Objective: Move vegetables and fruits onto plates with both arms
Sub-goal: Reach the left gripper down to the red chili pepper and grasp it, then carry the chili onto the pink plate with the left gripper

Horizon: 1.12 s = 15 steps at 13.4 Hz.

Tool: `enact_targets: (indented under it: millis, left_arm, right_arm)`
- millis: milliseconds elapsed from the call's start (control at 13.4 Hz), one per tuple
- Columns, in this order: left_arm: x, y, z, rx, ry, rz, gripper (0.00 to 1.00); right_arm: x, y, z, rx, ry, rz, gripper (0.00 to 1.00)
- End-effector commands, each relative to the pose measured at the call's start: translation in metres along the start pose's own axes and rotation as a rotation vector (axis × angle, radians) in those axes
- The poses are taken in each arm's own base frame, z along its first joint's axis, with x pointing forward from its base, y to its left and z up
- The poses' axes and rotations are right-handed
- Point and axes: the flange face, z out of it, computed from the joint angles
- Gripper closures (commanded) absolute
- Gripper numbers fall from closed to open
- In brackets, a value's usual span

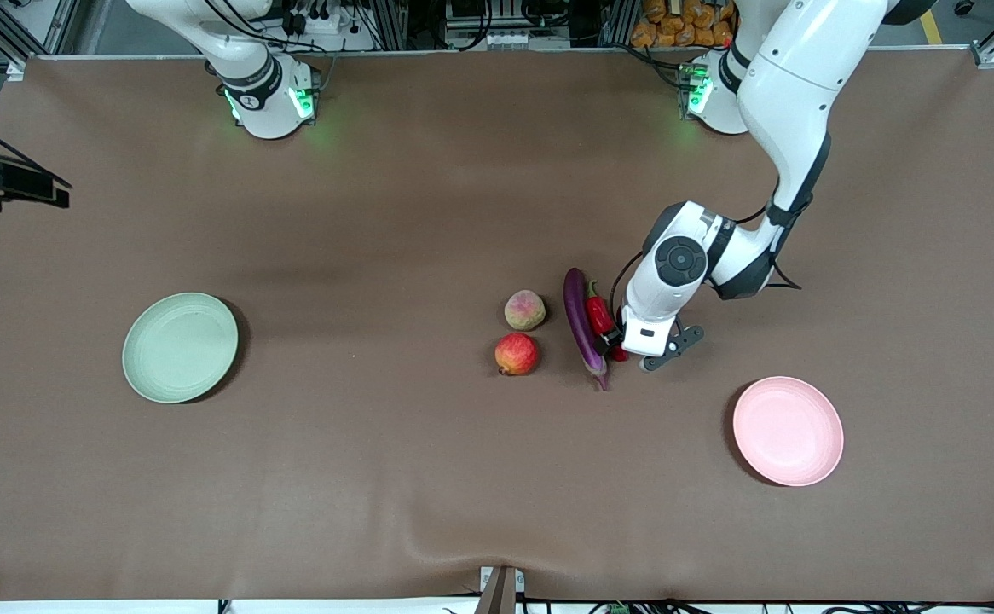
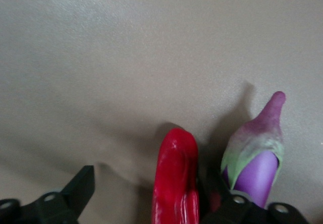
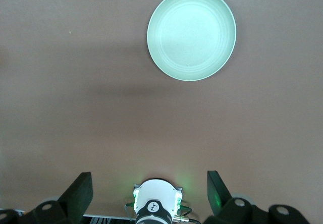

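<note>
The red chili pepper [image 1: 599,314] lies beside the purple eggplant [image 1: 580,324] at mid-table. My left gripper [image 1: 615,345] is down at the chili's tip, open. In the left wrist view the chili [image 2: 175,178] stands between the fingers [image 2: 81,188], close to the one next to the eggplant [image 2: 257,158]. The yellow-green fruit [image 1: 524,309] and the red fruit [image 1: 517,354] sit toward the right arm's end from the eggplant. The green plate [image 1: 180,347] and the pink plate [image 1: 788,431] are empty. My right gripper [image 3: 149,191] is open and empty, high over the table, with the green plate [image 3: 192,35] in its view.
The right arm's base [image 1: 268,98] and the left arm's base [image 1: 714,98] stand at the table's back edge. My black right gripper [image 1: 2,186] juts in at the right arm's end. The brown cloth [image 1: 429,477] is slightly wrinkled at the front edge.
</note>
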Motion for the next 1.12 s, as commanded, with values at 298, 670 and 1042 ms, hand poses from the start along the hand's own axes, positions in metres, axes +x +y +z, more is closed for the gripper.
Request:
enact_targets:
  millis: [298, 670, 1042]
  left_arm:
    - [0.015, -0.001, -0.017, -0.016, 0.05, 0.03, 1.0]
    - [0.136, -0.076, -0.078, 0.013, 0.115, 0.196, 1.0]
    - [0.282, -0.139, -0.123, -0.009, 0.198, 0.148, 1.0]
  right_arm:
    - [0.066, -0.026, 0.055, -0.022, -0.07, -0.045, 0.0]
    - [0.101, -0.123, 0.085, 0.079, -0.024, 0.21, 0.0]
    - [0.137, -0.267, 0.141, 0.194, 0.054, 0.421, 0.0]
